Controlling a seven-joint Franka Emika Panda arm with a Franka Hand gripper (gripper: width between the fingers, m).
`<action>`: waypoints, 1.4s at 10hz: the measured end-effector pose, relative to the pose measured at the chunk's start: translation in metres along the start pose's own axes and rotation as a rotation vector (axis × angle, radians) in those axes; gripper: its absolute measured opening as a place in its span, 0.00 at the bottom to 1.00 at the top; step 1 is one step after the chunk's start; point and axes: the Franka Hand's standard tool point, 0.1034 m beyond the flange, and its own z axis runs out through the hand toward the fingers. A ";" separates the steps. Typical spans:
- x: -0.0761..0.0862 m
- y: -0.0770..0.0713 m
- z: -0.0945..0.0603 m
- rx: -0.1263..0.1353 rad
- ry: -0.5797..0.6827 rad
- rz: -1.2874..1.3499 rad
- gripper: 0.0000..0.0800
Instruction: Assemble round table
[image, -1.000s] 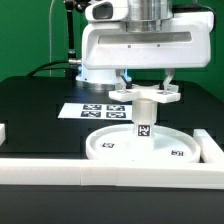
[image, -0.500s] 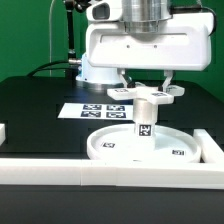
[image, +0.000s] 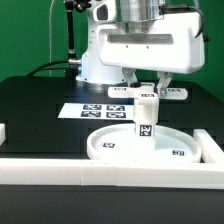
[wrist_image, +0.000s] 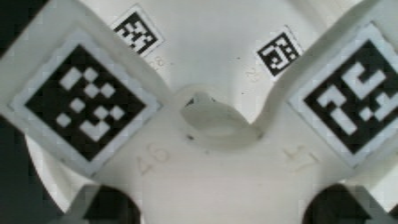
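The large rimmed round disc (image: 110, 146) lies flat on the black table, near the front. The short cylindrical post (image: 146, 120) stands upright at the disc's middle, its tag facing the camera. The small cross-shaped foot (image: 152, 94) sits level on top of the post. My gripper (image: 148, 84) comes straight down over it, with a finger on each side of the foot, shut on it. In the wrist view the foot (wrist_image: 214, 170) fills the picture, with tagged arms and a notch between them. It spans the gap between my gripper's (wrist_image: 222, 207) dark fingertips (wrist_image: 107, 205).
The marker board (image: 95, 109) lies flat behind the disc toward the exterior view's left. A long white rail (image: 100, 172) runs along the front. Another rail (image: 212, 148) stands at the exterior view's right, and a short white piece (image: 3, 132) at its left edge.
The hand has turned about its vertical axis and looks narrower now. The foot has turned with it on top of the post. The disc and post stay in place.
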 end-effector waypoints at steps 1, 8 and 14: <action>0.002 0.000 0.000 0.049 0.003 0.101 0.56; 0.002 -0.001 -0.001 0.079 -0.027 0.510 0.56; 0.003 -0.001 -0.001 0.117 -0.073 1.111 0.56</action>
